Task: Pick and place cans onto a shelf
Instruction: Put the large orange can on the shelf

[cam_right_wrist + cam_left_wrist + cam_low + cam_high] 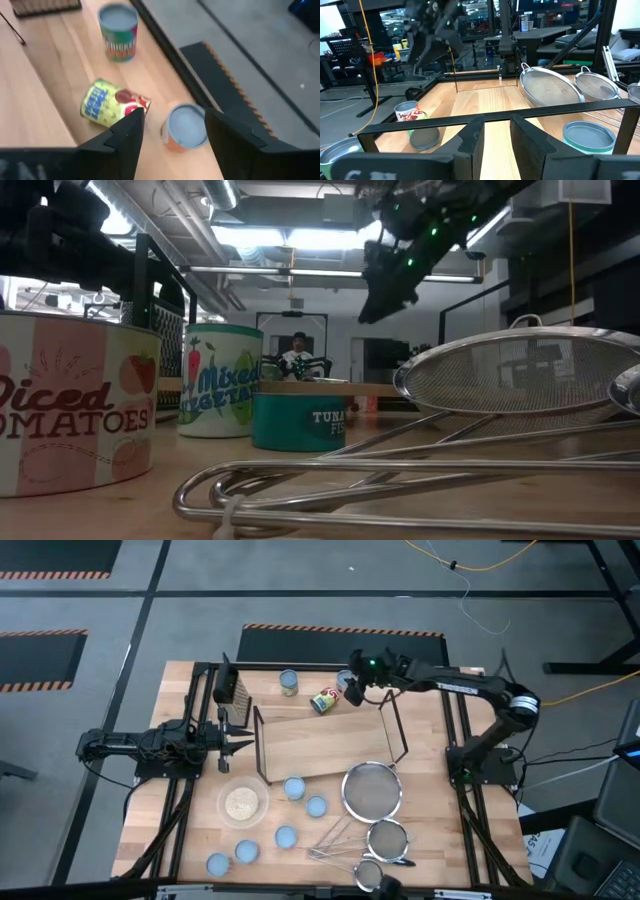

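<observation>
Setting: a light-wood bench (450,840) is seen on a grey floor marked with hazard-striped mats; an open workshop lies beyond it.
Shelf: the shelf (320,745) is laid flat at mid-bench, with black wire frames at its short ends; no can is seen on it.
Cans, far edge: three are grouped beyond the shelf's far side, namely an upright can with a green and red label (118,31), a toppled yellow-green can (111,106) on its side, and an upright orange-sided can (185,126).
Cans, near side: five blue-topped cans (294,787) are scattered on the near side of the shelf, beside a clear bowl of grains (243,803) and three mesh strainers (372,790).
Right tool: the right tool (172,131) is held above the orange-sided can with its fingers partly open; nothing is gripped.
Left tool: the left tool (496,137) is parked at the shelf's left end, fingers parted, with nothing between them.
Step in hand: judged to be the approach for a first pick, aimed at the orange-sided can.
Next move: a straight descent is called for until the fingers straddle the can, then a squeeze; the toppled can lies just beside it and could be knocked.
</observation>
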